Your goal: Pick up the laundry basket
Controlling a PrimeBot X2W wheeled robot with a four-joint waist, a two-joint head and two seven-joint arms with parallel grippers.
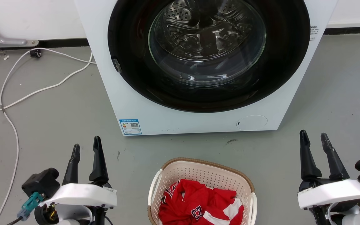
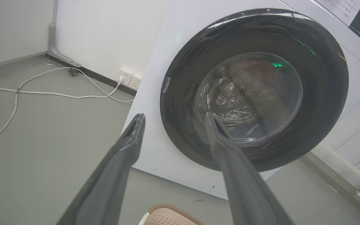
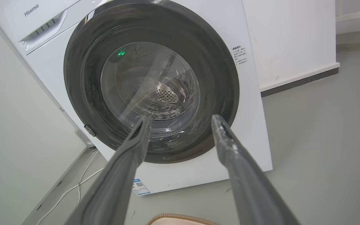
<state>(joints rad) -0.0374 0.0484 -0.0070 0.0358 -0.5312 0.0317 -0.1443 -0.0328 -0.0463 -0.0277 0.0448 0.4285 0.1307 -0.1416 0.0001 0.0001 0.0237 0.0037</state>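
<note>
The laundry basket (image 1: pixel 205 175), cream perforated plastic with a brown woven-look rim and white side handles, sits on the grey floor at the bottom centre of the head view, with a red jersey (image 1: pixel 198 204) inside. Its rim also peeks in at the bottom of the left wrist view, laundry basket (image 2: pixel 167 215), and the right wrist view, laundry basket (image 3: pixel 180 219). My left gripper (image 1: pixel 86 143) is open, well to the basket's left. My right gripper (image 1: pixel 313 135) is open, well to its right. Both point toward the washer and hold nothing.
A white front-loading washer (image 1: pixel 142 93) with a dark round glass door (image 1: pixel 208 53) stands just beyond the basket. White cables (image 1: pixel 11 100) trail over the floor at the left toward wall sockets (image 2: pixel 130 80). A white rack (image 2: pixel 352 168) stands right of the washer.
</note>
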